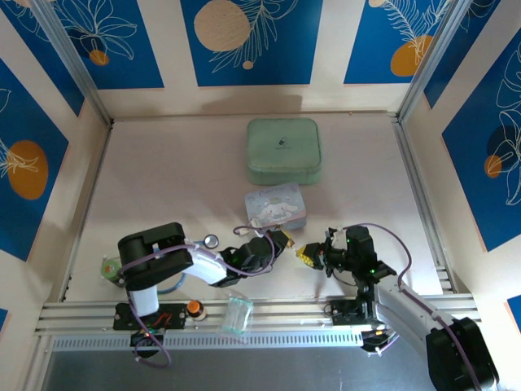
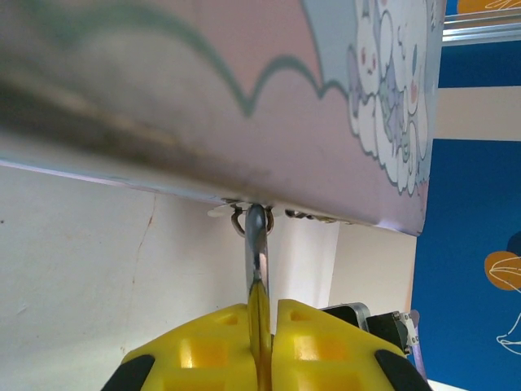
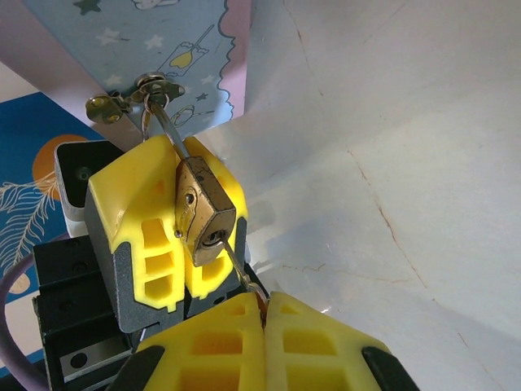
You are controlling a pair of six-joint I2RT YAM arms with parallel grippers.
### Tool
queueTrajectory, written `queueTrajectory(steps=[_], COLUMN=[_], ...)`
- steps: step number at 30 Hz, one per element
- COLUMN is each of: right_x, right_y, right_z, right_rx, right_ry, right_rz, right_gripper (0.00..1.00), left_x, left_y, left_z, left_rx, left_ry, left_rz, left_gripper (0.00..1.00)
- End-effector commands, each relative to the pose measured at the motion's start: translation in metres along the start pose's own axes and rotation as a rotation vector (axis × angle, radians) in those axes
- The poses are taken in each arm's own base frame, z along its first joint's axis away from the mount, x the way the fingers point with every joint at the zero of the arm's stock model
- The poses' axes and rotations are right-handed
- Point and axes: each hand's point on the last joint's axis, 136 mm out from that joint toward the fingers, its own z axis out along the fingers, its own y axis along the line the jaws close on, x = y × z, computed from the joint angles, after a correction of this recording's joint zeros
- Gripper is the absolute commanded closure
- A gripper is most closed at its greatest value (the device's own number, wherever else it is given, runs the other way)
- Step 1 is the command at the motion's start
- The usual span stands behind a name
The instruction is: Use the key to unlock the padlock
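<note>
Padlock [image 3: 203, 210], small and brass, hooked by its thin silver shackle through the latch [image 3: 146, 88] on the near edge of the tin [image 1: 278, 205], body just off that edge, keyhole end turned away from the tin. Left hand [image 2: 262, 308] clamped on the padlock body, one finger against each side, directly under the tin's latch. Key [image 3: 242, 271], thin and pale silver, pinched between the closed fingers of the right hand [image 3: 264, 303], tip up against the keyhole end; whether inside the hole, impossible to tell. Both hands just in front of the tin, over the pale desk [image 3: 391, 130]. Green box [image 1: 283, 151] just beyond the tin's far side.
</note>
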Motion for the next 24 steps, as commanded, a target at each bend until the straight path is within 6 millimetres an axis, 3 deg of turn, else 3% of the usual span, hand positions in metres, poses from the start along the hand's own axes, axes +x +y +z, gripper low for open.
queueTrajectory(steps=[1, 6, 16, 24], right_x=[-0.008, -0.010, -0.012, -0.013], right_y=[0.005, 0.005, 0.008, 0.014], right_z=[-0.002, -0.005, -0.006, -0.006], right_rx=[-0.029, -0.039, -0.043, -0.092], right_ry=[-0.046, -0.068, -0.078, -0.099], right_rz=[-0.001, 0.004, -0.002, -0.013], right_gripper=[1.00, 1.00, 1.00, 1.00], left_x=[0.031, 0.027, 0.035, 0.037], left_y=[0.007, 0.016, 0.007, 0.010], left_z=[-0.006, -0.007, -0.003, -0.001], left_rx=[-0.025, -0.044, -0.022, -0.033], left_ry=[0.120, 0.104, 0.129, 0.132], left_rz=[-0.058, -0.052, -0.056, -0.062], left_gripper=[1.00, 1.00, 1.00, 1.00])
